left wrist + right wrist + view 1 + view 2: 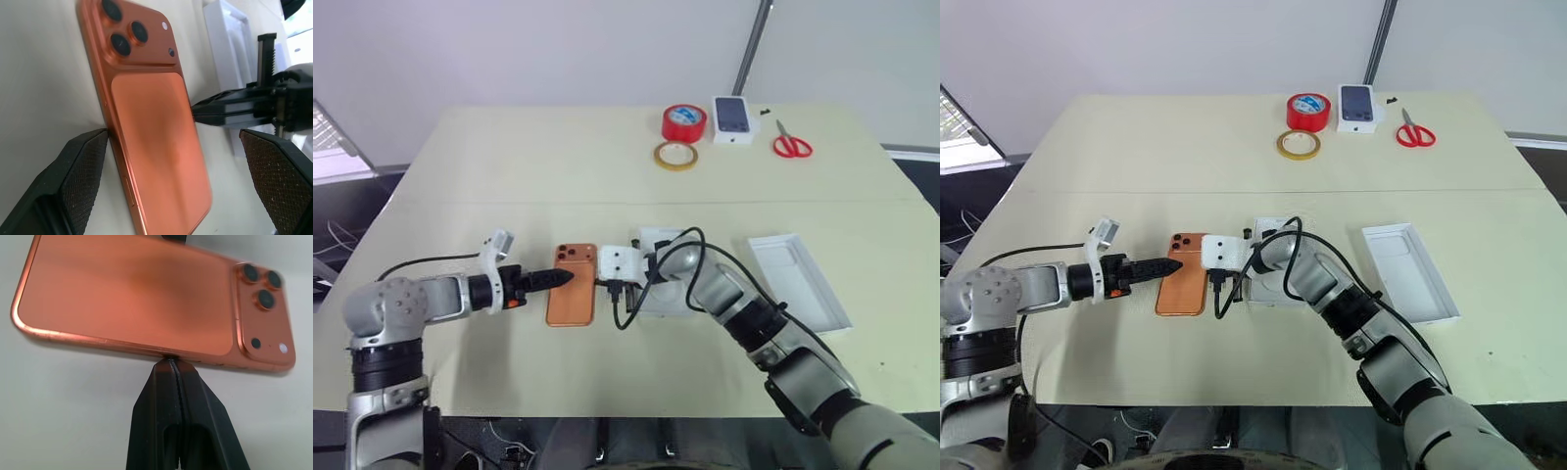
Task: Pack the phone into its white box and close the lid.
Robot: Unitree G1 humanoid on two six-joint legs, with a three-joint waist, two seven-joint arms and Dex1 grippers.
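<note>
On the worktop (460,176), your phone (572,285) lies unpacked, back up, beside the white box (656,299); lid (799,281) well apart. Left hand (560,278) spread astride it; right hand (607,287) clenched empty at its edge.

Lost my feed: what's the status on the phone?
Left tool open, straddling phone. Right tool shut, tips at phone's edge. Phone flat on table, camera side up, unboxed. Right arm in the way, over the box.
</note>
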